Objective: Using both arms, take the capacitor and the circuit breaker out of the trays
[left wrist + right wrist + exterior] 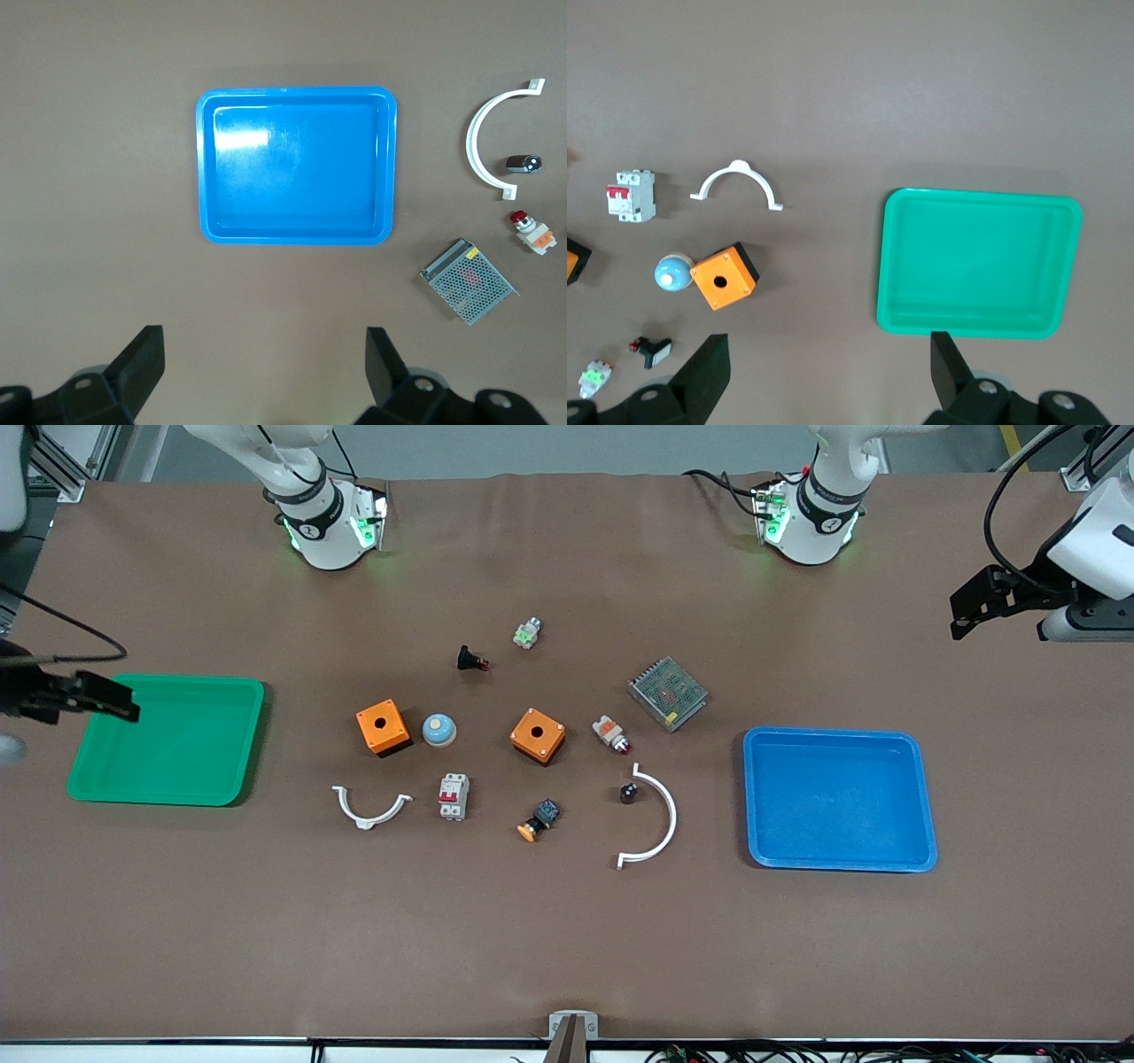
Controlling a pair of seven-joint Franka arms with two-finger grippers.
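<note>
The capacitor (628, 792), a tiny black cylinder, lies inside the curve of a large white arc (663, 819); it also shows in the left wrist view (524, 164). The breaker (453, 795), white-grey with red levers, lies nearer the front camera than the orange boxes and shows in the right wrist view (631, 196). My left gripper (974, 607) (261, 372) is open and empty, up over bare table at the left arm's end, past the blue tray (921, 797) (208, 168). My right gripper (97, 698) (828, 372) is open and empty, over the edge of the green tray (248, 744) (890, 266).
Two orange boxes (383, 726) (538, 735), a blue-domed button (438, 730), a metal mesh box (667, 693), a white-and-orange red-tipped part (610, 734), an orange-capped button (539, 819), a small white arc (371, 806), a black red-tipped part (471, 659) and a green-lit part (527, 633) lie mid-table.
</note>
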